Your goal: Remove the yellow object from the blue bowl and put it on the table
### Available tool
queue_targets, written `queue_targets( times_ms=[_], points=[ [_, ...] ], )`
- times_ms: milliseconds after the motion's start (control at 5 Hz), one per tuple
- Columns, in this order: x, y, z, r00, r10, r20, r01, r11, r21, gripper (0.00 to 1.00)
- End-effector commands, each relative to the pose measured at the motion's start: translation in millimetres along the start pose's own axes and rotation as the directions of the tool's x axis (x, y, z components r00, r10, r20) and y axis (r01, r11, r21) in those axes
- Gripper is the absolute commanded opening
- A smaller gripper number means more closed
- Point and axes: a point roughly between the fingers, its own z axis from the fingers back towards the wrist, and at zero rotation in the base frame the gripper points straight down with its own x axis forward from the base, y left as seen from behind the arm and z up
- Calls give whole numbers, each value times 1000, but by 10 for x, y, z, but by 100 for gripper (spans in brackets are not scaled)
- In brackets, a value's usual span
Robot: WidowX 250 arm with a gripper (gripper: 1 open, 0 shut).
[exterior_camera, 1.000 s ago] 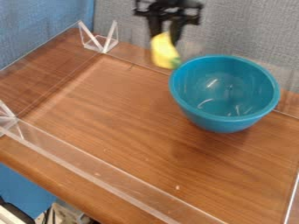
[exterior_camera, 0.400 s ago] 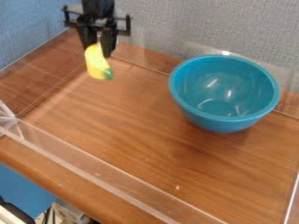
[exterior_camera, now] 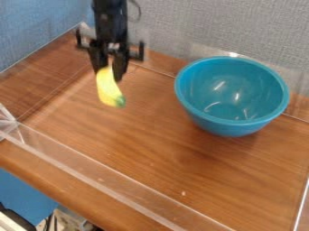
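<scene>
The yellow object (exterior_camera: 110, 88), a small curved banana shape with a green tip at its lower end, hangs upright from my gripper (exterior_camera: 111, 69), which is shut on its upper part. It is held over the brown wood-grain table (exterior_camera: 145, 144), left of the blue bowl (exterior_camera: 232, 96); whether its tip touches the wood I cannot tell. The large teal-blue bowl stands at the right with only glossy reflections visible inside. The black arm comes down from the top edge of the view.
A low clear acrylic rim (exterior_camera: 145, 203) runs along the table's edges, with a clear corner bracket (exterior_camera: 13, 122) at the left. A grey-blue wall stands behind the table.
The gripper, still holding the yellow object, moved left from beside the bowl's rim, then came down and slightly right toward the tabletop. The bowl has stayed in place.
</scene>
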Motion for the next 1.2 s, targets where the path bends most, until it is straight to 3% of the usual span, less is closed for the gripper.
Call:
queue_targets(
  times_ms=[0,200,400,800,1000],
  points=[
    [-1,9,-125,999,23,23,-23,1000,7,0],
    [-17,72,-351,999,52,-4,-52,999,7,0],
    [-30,184,-412,998,66,-19,-66,998,6,100],
    [-100,332,-486,993,112,-40,-112,994,11,100],
    [-86,374,-454,977,208,-52,-208,978,23,100]
  ],
)
